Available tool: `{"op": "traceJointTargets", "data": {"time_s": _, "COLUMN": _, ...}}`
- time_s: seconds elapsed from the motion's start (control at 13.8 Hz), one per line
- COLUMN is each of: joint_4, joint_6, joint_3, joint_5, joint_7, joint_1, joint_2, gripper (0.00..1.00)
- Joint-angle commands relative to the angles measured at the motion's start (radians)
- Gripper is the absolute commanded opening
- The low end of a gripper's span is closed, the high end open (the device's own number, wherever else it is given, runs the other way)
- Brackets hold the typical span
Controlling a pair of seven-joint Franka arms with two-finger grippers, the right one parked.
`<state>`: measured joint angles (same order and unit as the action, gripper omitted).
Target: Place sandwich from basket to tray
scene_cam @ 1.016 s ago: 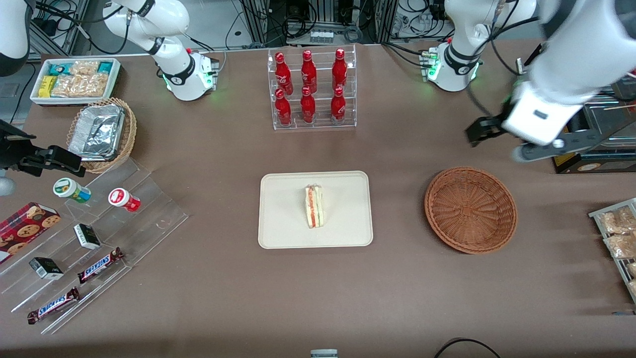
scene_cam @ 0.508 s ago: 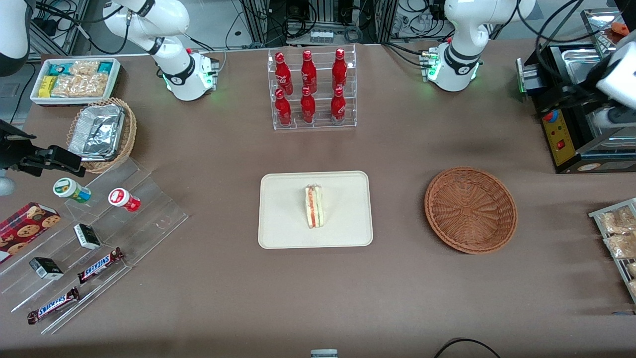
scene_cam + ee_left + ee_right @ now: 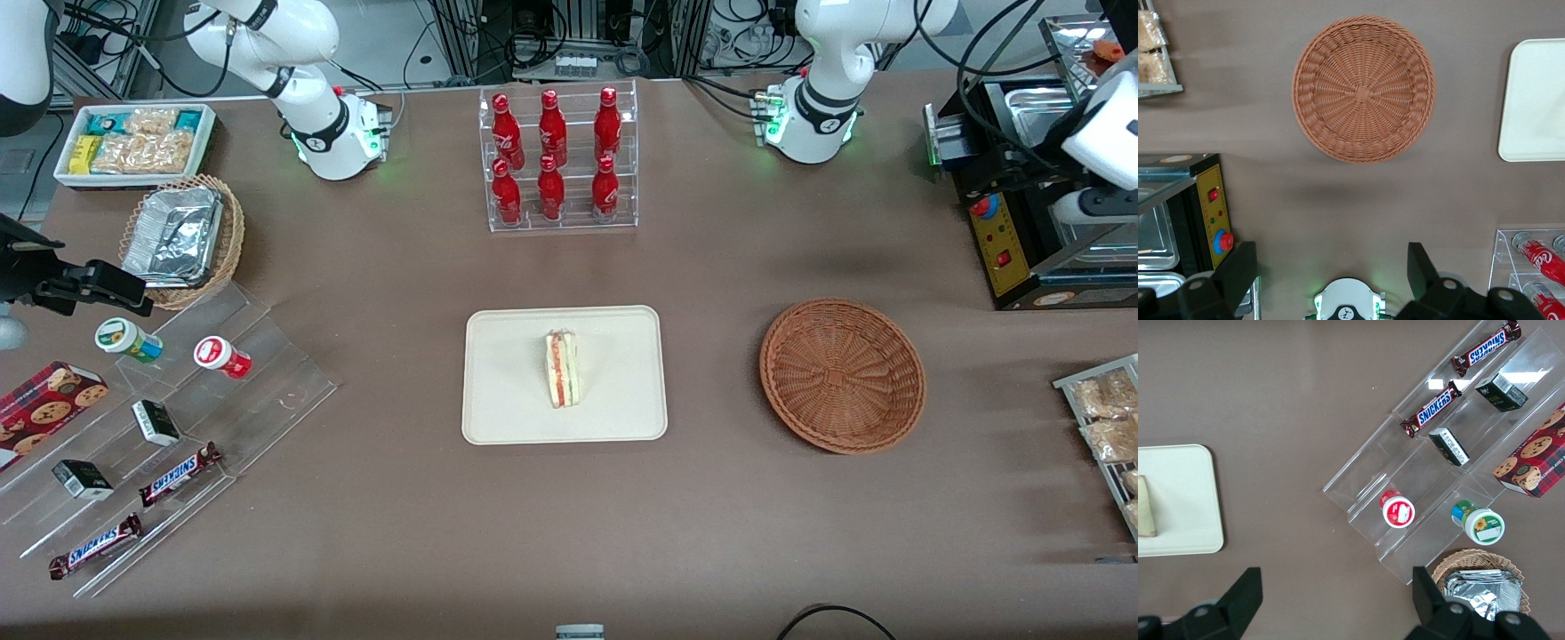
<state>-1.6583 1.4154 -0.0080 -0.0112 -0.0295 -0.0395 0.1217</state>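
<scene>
Sandwich (image 3: pixel 562 369) lying on the tray (image 3: pixel 507 409); basket (image 3: pixel 841 374) empty beside it, toward the working arm's end of the table.

The front view shows the whole tray with the sandwich near its middle, but of the working arm only a white part at the table's end, above a black machine (image 3: pixel 1022 240). The left wrist view shows the gripper (image 3: pixel 1331 267) high over the table, its fingers (image 3: pixel 1421 267) spread wide and holding nothing, the basket bare and only one tray edge.

One sandwich (image 3: pixel 562 368), one tray (image 3: pixel 498 409), two baskets (image 3: pixel 841 374), six red bottles (image 3: pixel 551 187), two Snickers bars (image 3: pixel 178 475).
</scene>
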Motion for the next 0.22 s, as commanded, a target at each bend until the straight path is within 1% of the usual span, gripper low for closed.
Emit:
{"op": "traceJointTargets", "data": {"time_s": 0.0, "joint_4": 0.045, "joint_6": -0.007, "joint_3": 0.005, "joint_5": -0.001, "joint_7": -0.004, "joint_1": -0.014, "joint_2": -0.023, "gripper": 0.99}}
{"op": "traceJointTargets", "data": {"time_s": 0.15, "joint_4": 0.046, "joint_6": -0.013, "joint_3": 0.005, "joint_5": -0.004, "joint_7": -0.016, "joint_1": -0.017, "joint_2": -0.024, "gripper": 0.99}}
